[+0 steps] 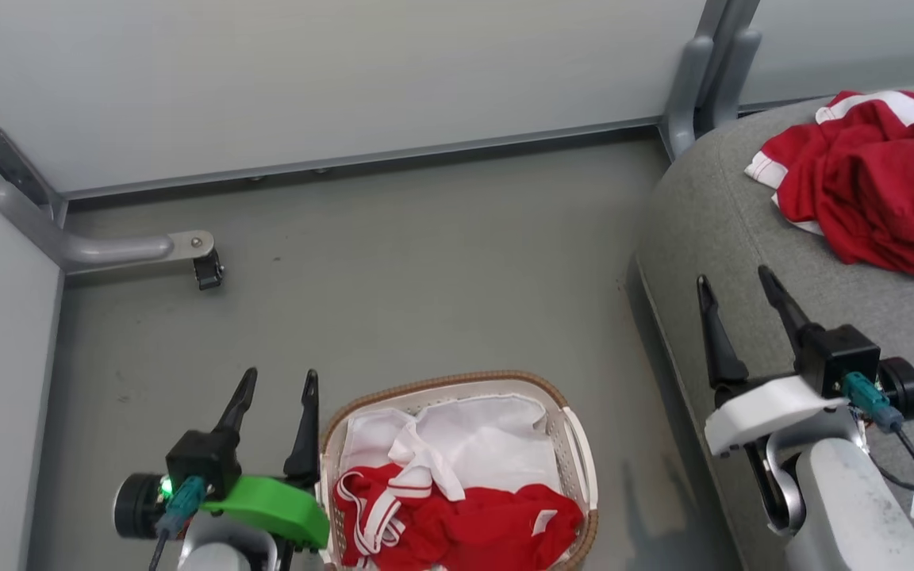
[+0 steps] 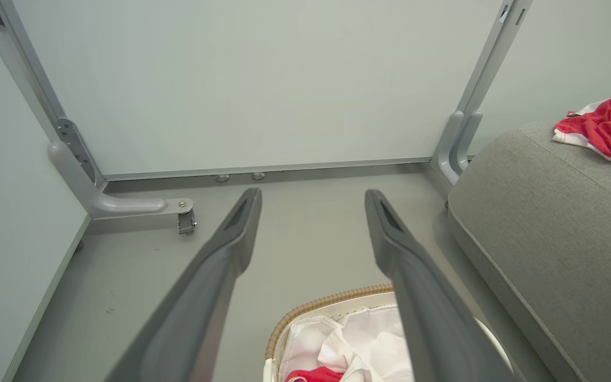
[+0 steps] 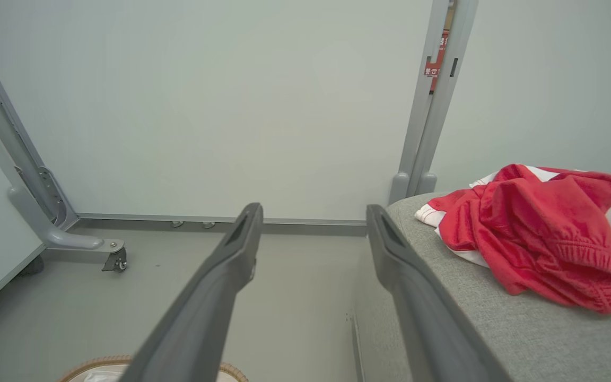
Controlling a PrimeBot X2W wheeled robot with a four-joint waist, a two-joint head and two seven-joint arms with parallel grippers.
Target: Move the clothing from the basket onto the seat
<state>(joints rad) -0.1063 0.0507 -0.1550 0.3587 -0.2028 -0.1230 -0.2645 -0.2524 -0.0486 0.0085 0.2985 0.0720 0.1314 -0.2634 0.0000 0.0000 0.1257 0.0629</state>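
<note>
Nearest the head camera is the left gripper, its two dark fingers spread wide with nothing between them. It sits just beside the left side of the basket, fingertips pointing away over bare floor. One red garment lies heaped in the near end of that basket, directly to the right of these fingers and a little nearer the robot than their tips. Its bulk runs side to side across the basket, beside the white clothing that shows in the far half. By my reading the left arm is much the closer one, and the pick calls for a shift to the right and a dip down into the basket, not a reach forward. Further out and well apart from the basket, the right gripper hangs over the near edge of the seat, its fingers likewise parted and empty. Beyond it, a second red garment lies crumpled on the seat's far right.
</note>
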